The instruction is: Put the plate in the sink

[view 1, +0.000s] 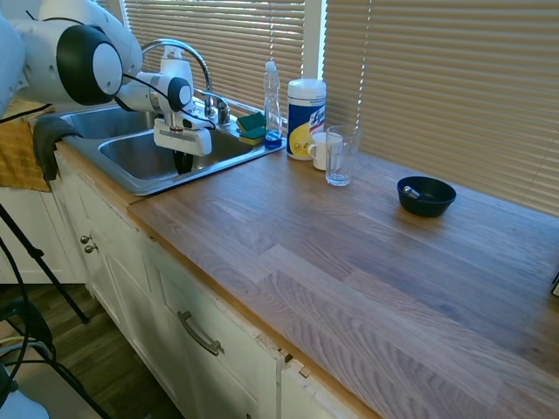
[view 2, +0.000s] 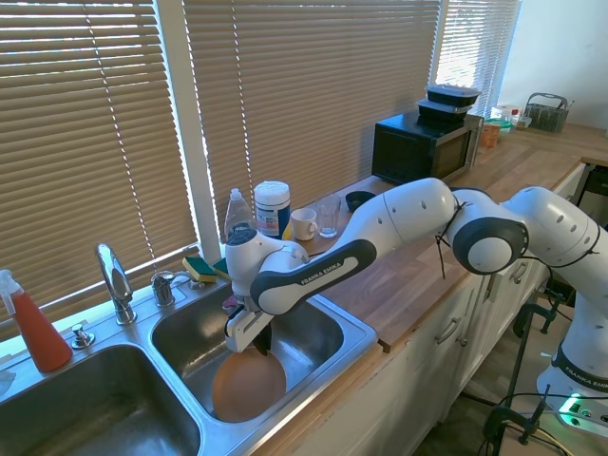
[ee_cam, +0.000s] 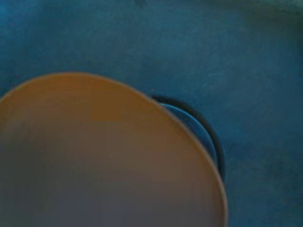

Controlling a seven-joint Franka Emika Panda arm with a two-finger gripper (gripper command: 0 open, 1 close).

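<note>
The salmon-orange plate stands tilted on edge low inside the near basin of the steel sink, close to the basin floor. My gripper reaches down into that basin and is shut on the plate's upper rim. In the first exterior view the gripper dips below the sink rim, which hides the plate there. The wrist view is filled by the plate, with the dark drain just beyond its edge.
The faucet rises behind the divider. Sponges, a soap bottle, a wipes canister, a mug and a glass line the window side. Further along the counter sits a dark-blue bowl. A red spray bottle stands at the far basin.
</note>
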